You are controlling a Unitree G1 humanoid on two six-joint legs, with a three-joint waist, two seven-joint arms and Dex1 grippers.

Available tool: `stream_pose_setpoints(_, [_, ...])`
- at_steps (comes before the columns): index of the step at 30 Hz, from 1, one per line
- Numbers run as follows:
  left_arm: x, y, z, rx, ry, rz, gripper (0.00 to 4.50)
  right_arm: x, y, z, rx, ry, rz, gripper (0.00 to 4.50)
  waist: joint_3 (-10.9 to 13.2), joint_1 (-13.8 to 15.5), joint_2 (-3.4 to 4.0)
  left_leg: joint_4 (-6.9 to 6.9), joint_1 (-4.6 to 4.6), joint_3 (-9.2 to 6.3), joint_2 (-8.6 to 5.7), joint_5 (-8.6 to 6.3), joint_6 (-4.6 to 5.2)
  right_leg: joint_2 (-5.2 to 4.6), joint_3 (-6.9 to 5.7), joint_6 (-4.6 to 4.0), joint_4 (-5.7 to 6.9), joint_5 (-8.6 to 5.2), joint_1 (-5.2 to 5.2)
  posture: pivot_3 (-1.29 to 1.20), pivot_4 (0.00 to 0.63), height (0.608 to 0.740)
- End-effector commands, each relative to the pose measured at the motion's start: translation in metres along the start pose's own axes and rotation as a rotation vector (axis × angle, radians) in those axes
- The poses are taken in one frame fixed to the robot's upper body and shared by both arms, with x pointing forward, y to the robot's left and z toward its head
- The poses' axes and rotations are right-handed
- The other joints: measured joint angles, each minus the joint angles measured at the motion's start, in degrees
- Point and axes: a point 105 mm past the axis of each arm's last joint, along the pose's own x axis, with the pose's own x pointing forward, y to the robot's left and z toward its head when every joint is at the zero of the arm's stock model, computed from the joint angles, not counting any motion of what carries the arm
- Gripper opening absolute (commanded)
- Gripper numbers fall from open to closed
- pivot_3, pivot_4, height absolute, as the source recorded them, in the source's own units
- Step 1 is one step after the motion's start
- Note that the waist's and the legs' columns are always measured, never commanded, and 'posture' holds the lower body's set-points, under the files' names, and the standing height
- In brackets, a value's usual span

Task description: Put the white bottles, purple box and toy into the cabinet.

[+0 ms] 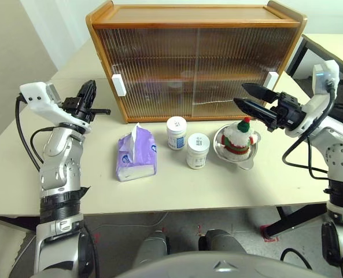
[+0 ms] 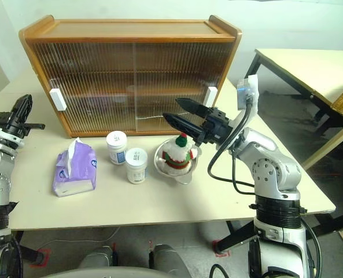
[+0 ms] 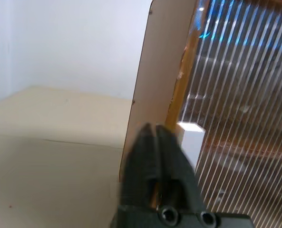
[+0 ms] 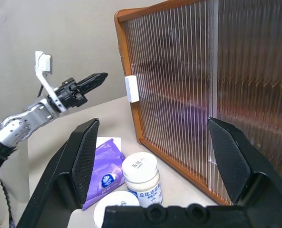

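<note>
Left gripper [image 1: 89, 92] has its two black fingers pressed together on nothing, raised near the cabinet's [image 1: 194, 23] left end, close to the white handle [image 1: 118, 84] of the left sliding door. Right gripper [image 1: 253, 99] stands spread wide and empty, hovering well above the toy [image 1: 239, 138], which sits in a steel bowl [image 1: 220, 148] on the table [image 1: 159, 191].

Both doors look closed. In front of them, in a row, lie the purple box [image 1: 135, 156], the two white bottles [image 1: 176, 132] [image 1: 198, 150] and the toy — none inside yet.

The tissue pack is soft and light and would likely squash; a grip across its narrow sides seems best. The bottles look stiff and smooth — probably slippery, so take them around the body below the lid. The toy is fluffy and yielding; pinch its middle, taking care not to drag the light bowl along.

The left wrist view brings out how the shut fingertips line up with the handle and the cabinet's side panel, which the head views leave vague. The right wrist view shows the gap between its own wide fingers, framing the door and one bottle, with the other arm beyond.
</note>
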Motion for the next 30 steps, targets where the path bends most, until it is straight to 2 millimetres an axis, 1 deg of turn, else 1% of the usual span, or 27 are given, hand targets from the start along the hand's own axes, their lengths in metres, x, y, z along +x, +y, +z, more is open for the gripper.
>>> stream_pose_setpoints(1, [0.007,-0.009,-0.008,0.003,0.023,-0.042,0.02,0.005,0.006,0.000,0.012,0.002,0.031,4.50,0.0,0.0,0.00,0.00,-0.01,0.00,0.00,0.00,0.00,0.00,0.00,0.00,0.00,0.00,-0.01,-0.11,0.020,0.740])
stream_pose_setpoints(6, [0.010,-0.016,-0.019,-0.005,0.051,-0.078,0.02,0.005,0.009,0.001,0.012,-0.005,0.034,4.50,0.0,0.0,0.00,0.00,-0.03,-0.01,0.02,-0.02,0.00,0.02,0.01,-0.01,-0.01,0.00,-0.04,-0.12,0.022,0.740])
stream_pose_setpoints(15, [0.010,-0.016,-0.033,-0.013,0.075,-0.089,0.02,0.003,0.010,0.001,0.012,-0.011,0.026,4.50,0.0,-0.2,0.00,0.00,-0.02,0.00,-0.01,-0.02,0.01,0.07,0.01,-0.02,-0.01,0.00,-0.04,-0.14,0.023,0.740])
stream_pose_setpoints(30, [0.024,-0.025,-0.037,-0.021,0.068,-0.129,0.02,0.002,0.010,0.002,-0.010,-0.026,0.006,4.50,0.0,-0.4,-0.03,0.04,-0.03,0.19,-0.11,0.02,0.09,0.17,-0.01,0.00,-0.01,0.00,-0.01,-0.16,0.006,0.740])
